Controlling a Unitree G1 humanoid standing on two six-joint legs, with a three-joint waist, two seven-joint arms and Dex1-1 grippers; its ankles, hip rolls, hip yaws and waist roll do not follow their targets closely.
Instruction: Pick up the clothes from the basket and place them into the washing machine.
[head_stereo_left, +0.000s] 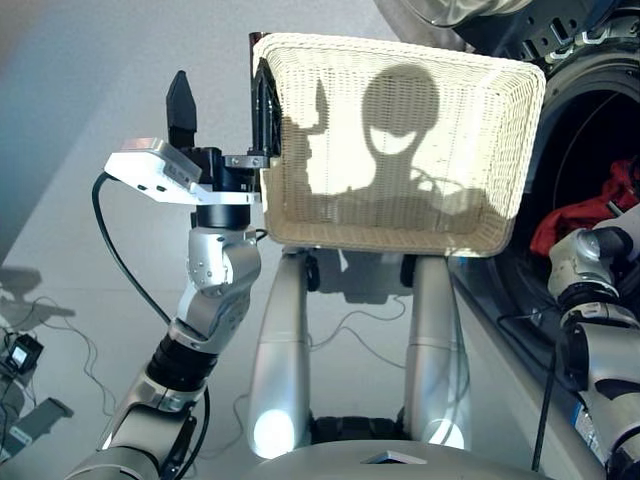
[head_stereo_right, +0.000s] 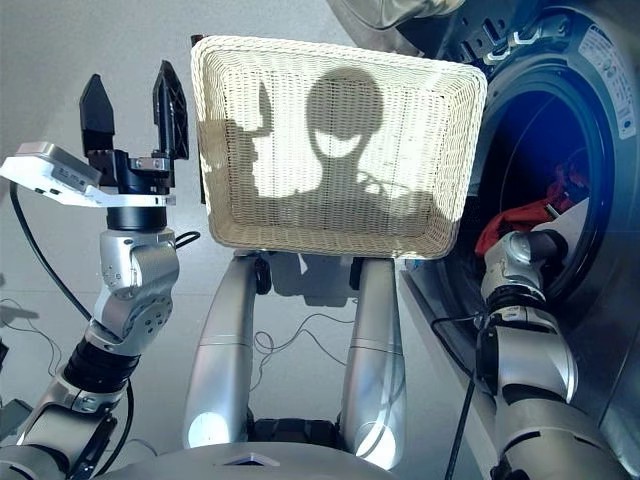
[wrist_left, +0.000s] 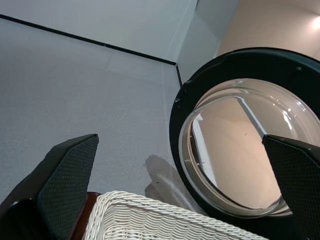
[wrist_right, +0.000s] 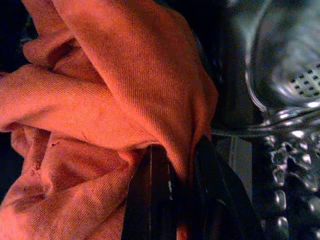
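I'm seeing the basket sitting empty, raised in front of me on its stand, with only shadow falling across its woven floor. No garment is lying in it.

My left gripper is hanging upright in the air just beside the basket's left rim, not touching it. Its jaws are standing wide apart with nothing between them; the left wrist view is looking past both black fingers to the basket's rim and the open porthole door beyond.

My right arm is reaching into the drum mouth of the washing machine off the basket's right edge. In the head views the right gripper itself is hidden inside the drum. The right wrist view is showing its jaws pinched narrow on a fold of the red-orange garment, which is bunching up beyond the tips of both fingers. The same cloth is showing red inside the drum, just above the right forearm. Perforated drum metal is gleaming beside it. I cannot make out the black and navy pieces.
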